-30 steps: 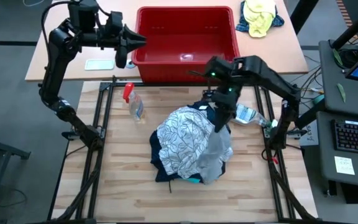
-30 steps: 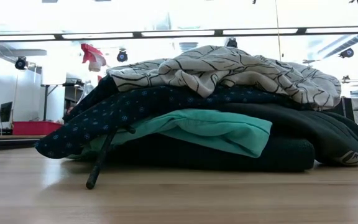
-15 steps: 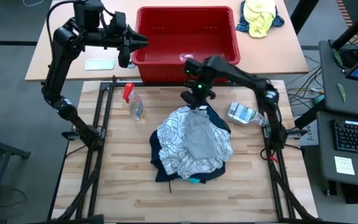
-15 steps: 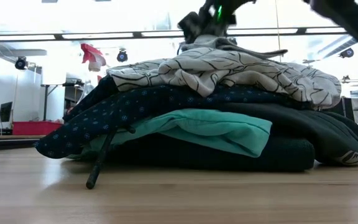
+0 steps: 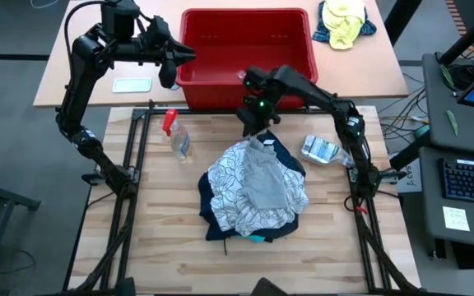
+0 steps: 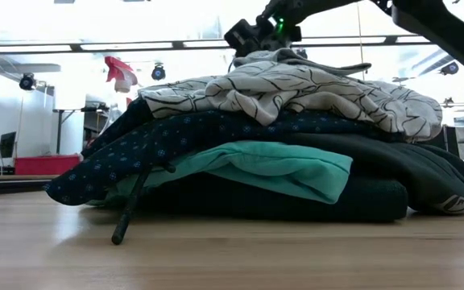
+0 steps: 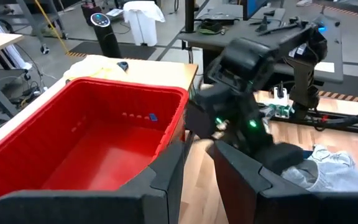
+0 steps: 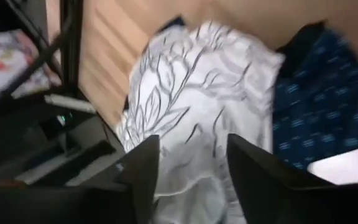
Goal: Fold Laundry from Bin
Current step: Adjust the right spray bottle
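Table (image 5: 163,247): pale wood planks, smooth with a low sheen | Bin (image 5: 220,74) at 12 o'clock: red plastic, glossy | Laundry (image 5: 253,193) at centre: soft matt cloth, top piece (image 6: 296,89) crumpled with a leaf print | Spray bottle (image 5: 179,141) at 10 o'clock: clear plastic | Arms: dark matt casing

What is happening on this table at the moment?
The red bin is empty, and the laundry lies in one heap on the wooden table. The right gripper is over the heap's far edge, beside the bin, its fingers apart and holding nothing; a light grey garment lies on top. The left gripper waits beside the bin. Nothing is folded yet.
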Action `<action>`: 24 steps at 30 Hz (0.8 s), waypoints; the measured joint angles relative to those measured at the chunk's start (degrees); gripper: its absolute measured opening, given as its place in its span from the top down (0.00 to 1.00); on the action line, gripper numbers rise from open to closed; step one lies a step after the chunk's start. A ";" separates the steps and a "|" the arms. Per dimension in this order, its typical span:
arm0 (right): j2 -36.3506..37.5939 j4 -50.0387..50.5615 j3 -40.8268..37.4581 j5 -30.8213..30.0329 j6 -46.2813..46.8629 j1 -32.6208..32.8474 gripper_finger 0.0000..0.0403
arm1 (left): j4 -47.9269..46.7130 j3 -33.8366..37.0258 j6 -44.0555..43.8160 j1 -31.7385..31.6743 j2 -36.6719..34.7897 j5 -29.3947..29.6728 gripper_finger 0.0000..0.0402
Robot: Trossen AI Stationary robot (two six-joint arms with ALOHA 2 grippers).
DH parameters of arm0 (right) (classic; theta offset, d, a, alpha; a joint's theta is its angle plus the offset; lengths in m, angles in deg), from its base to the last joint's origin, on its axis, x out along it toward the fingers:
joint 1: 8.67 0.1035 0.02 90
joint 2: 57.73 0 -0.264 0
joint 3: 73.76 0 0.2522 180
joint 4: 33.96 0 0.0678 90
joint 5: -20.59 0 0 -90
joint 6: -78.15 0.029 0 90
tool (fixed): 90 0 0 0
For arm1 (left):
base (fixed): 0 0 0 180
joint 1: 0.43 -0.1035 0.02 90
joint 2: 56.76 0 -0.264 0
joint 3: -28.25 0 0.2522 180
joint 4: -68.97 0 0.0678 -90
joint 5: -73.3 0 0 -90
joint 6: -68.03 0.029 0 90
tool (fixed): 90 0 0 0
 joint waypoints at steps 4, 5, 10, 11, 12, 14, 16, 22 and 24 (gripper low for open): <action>0.36 1.39 2.87 -0.54 0.05 -1.61 0.47 | 0.07 0.00 0.61 0.00 0.00 0.02 0.81; 0.70 1.91 3.47 -0.48 -0.11 -1.99 0.46 | 0.24 0.00 0.63 0.00 0.00 0.03 0.81; 3.67 10.52 5.76 -2.69 -5.92 -4.66 0.42 | 0.78 0.00 0.76 0.00 0.00 3.76 0.81; 4.96 9.49 4.98 -3.53 -6.14 -5.06 0.42 | 0.73 0.00 1.06 0.00 0.00 4.65 0.81; 6.45 9.59 4.08 -3.61 -5.83 -5.50 0.41 | 0.76 0.00 1.45 -0.02 0.00 5.16 0.81; 8.53 10.45 2.81 -3.77 -6.48 -5.76 0.41 | 0.75 0.00 2.42 -0.04 0.00 5.32 0.81; 11.11 9.78 -0.13 -6.16 -6.63 -6.49 0.41 | 0.74 0.00 3.48 -0.02 0.00 5.31 0.81; 17.61 10.27 -14.91 -25.81 -2.79 -8.32 0.41 | 0.77 0.00 5.01 -0.04 0.02 5.29 0.81; 20.66 10.09 -21.63 -28.50 -4.01 -9.13 0.41 | 0.79 0.00 5.75 -0.07 0.02 5.31 0.81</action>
